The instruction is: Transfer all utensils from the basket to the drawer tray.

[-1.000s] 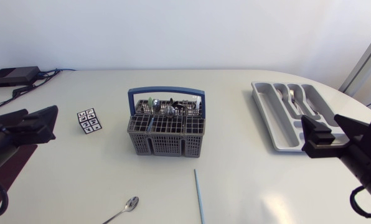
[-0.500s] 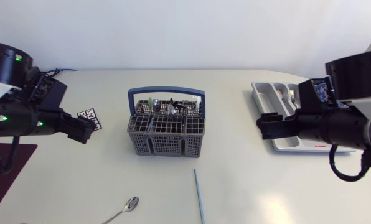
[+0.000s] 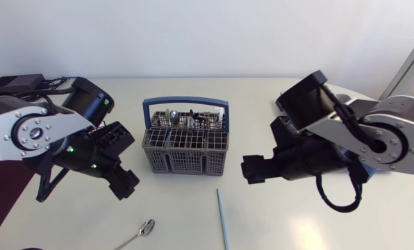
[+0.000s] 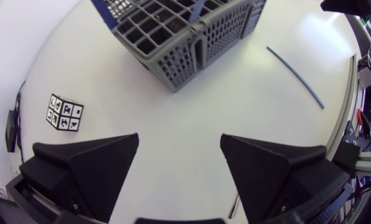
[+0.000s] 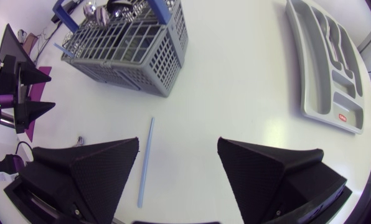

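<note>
The grey utensil basket [image 3: 186, 147] with a blue handle stands mid-table, and several spoons and forks [image 3: 183, 119] stick up in its rear compartments. My left gripper [image 3: 126, 163] hangs open to the basket's left, and in its wrist view [image 4: 179, 162] nothing is between the fingers, with the basket [image 4: 179, 43] ahead. My right gripper [image 3: 262, 149] is open to the basket's right. Its wrist view [image 5: 178, 165] shows the basket [image 5: 129, 43] ahead and the grey drawer tray [image 5: 325, 62] off to the side. In the head view my right arm hides most of the tray.
A thin blue stick [image 3: 221, 219] lies on the table in front of the basket, also seen below my right gripper [image 5: 145, 163]. A spoon [image 3: 141, 230] lies near the front edge. A marker cube [image 4: 65, 112] sits left of the basket. A black box [image 3: 16, 85] sits at the back left.
Both arms have swung in from the table's sides toward the basket. The right arm now covers most of the tray and the left arm covers the marker cube in the head view.
</note>
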You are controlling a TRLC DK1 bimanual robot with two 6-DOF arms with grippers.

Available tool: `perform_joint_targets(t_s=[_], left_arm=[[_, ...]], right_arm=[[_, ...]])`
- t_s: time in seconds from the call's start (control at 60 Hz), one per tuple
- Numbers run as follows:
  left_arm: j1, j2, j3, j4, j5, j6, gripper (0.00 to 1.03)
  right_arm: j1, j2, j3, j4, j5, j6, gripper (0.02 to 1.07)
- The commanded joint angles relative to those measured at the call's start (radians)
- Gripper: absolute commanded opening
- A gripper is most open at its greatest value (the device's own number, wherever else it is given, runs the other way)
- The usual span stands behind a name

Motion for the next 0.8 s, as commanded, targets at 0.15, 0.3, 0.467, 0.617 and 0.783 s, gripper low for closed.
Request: perform_joint_targets(t_s=[0.15,0.3,0.467,0.617,0.783], left_arm=[[-0.077,0.072,-0.089,-0.055,0.006,0.045,0.9],[-0.097,0.155,-0.123,-0.055,0.006,0.044,0.85],[-0.132,0.215,-0.143,-0.058,0.009,0.031,0.81],[-0.148,0.218,-0.143,-0.058,0.018,0.013,0.81],[-0.154,0.223,-0.143,-0.058,0.032,-0.002,0.78]], right_arm=[[0.097,0.1,0.044,-0.069,-0.03,0.067,0.93],[0.15,0.195,0.043,-0.085,-0.059,0.088,0.92],[0.22,0.284,0.059,-0.082,-0.081,0.101,0.82],[0.251,0.364,0.081,-0.077,-0.081,0.102,0.78],[0.277,0.424,0.118,-0.073,-0.033,0.144,0.51]])
